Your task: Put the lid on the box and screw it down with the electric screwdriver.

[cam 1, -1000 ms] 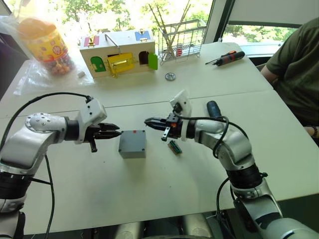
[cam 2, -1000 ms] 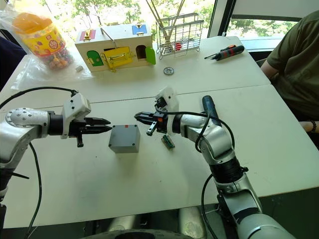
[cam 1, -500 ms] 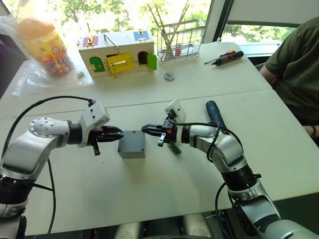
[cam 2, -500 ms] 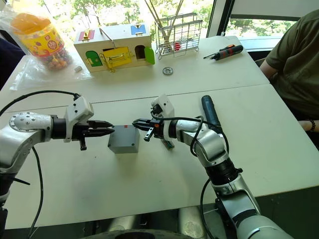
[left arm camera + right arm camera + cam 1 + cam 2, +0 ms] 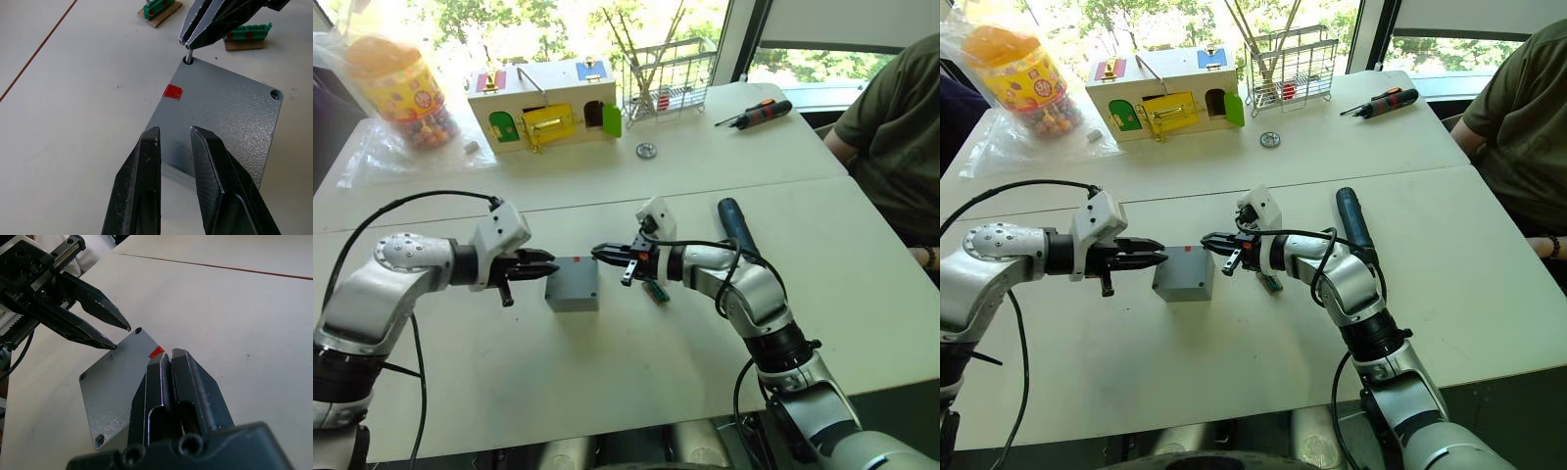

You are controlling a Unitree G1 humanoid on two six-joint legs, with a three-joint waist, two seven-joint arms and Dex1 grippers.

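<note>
Two arms reach inward, level over the white table (image 5: 607,392), meeting at the lid (image 5: 574,281) on the grey box. The left gripper (image 5: 544,265), slightly parted, hangs beside it. The left wrist view shows the right gripper (image 5: 188,43) pinching a small screw (image 5: 189,52) at a corner hole. Farther right lies the electric screwdriver (image 5: 735,222).

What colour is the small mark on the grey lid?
Red, a small square on the lid; clearest in the left wrist view.
</note>
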